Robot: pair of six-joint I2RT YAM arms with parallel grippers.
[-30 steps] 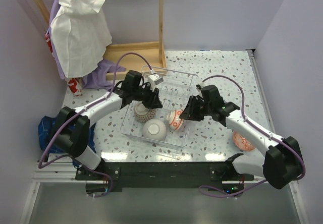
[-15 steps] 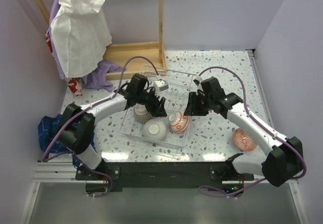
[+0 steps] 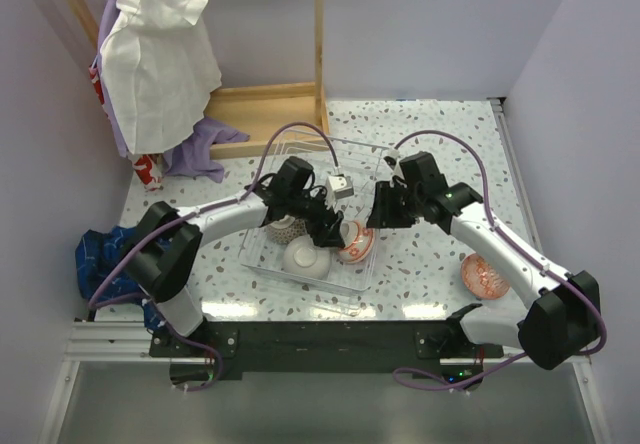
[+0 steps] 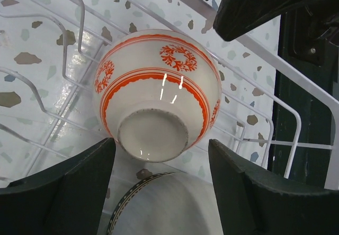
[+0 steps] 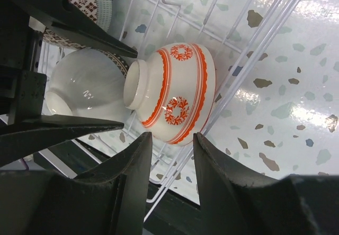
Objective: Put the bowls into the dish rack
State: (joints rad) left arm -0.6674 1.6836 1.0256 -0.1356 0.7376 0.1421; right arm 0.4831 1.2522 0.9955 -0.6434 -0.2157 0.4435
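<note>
My left claw (image 4: pixel 159 192) gapes empty around the orange bowl (image 4: pixel 157 92); right claw (image 5: pixel 172 179) open, too. Closing crooked could, I think, tip it off the rack (image 4: pixel 275 113).

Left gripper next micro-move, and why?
Probably close the left gripper on the orange-banded bowl: it lies tipped in the dish rack, foot between the open jaws. The right gripper is open and clear of it.
</note>
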